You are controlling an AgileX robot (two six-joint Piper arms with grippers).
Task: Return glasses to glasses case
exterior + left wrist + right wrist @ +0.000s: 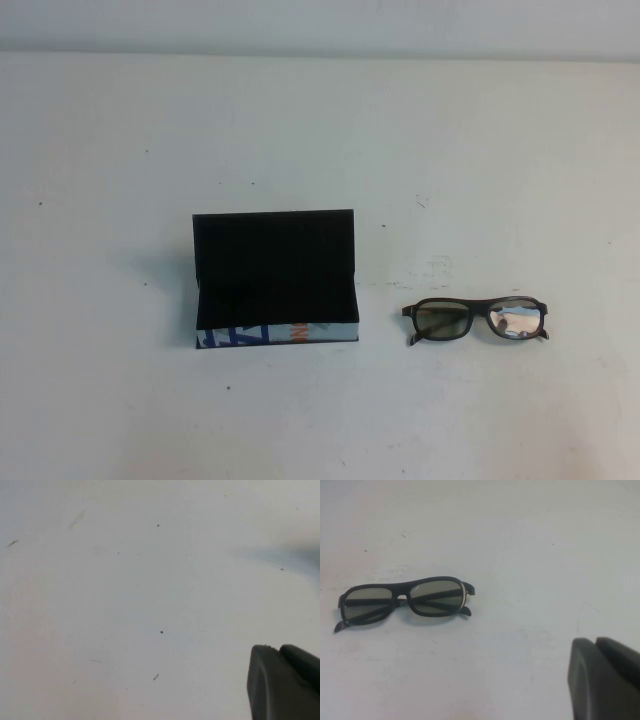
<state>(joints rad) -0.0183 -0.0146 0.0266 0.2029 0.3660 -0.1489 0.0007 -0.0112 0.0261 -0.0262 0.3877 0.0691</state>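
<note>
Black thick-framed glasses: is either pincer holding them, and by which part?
Nothing is held. The black thick-framed glasses lie free on the white table, beside the open case.

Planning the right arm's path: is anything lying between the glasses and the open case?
Nothing visible: bare table separates the glasses from the open glasses case. The right gripper is near the glasses; the left gripper is over bare table.

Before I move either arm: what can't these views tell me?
- Left gripper: left wrist view, cut off by the corner; open or shut unclear.
- Right gripper: right wrist view, likewise.
- Both arms: outside the high view.
- Black thick-framed glasses: folded temples mostly hidden behind the lenses.
- Open black-lidded glasses case: dark lining hides its floor.
</note>
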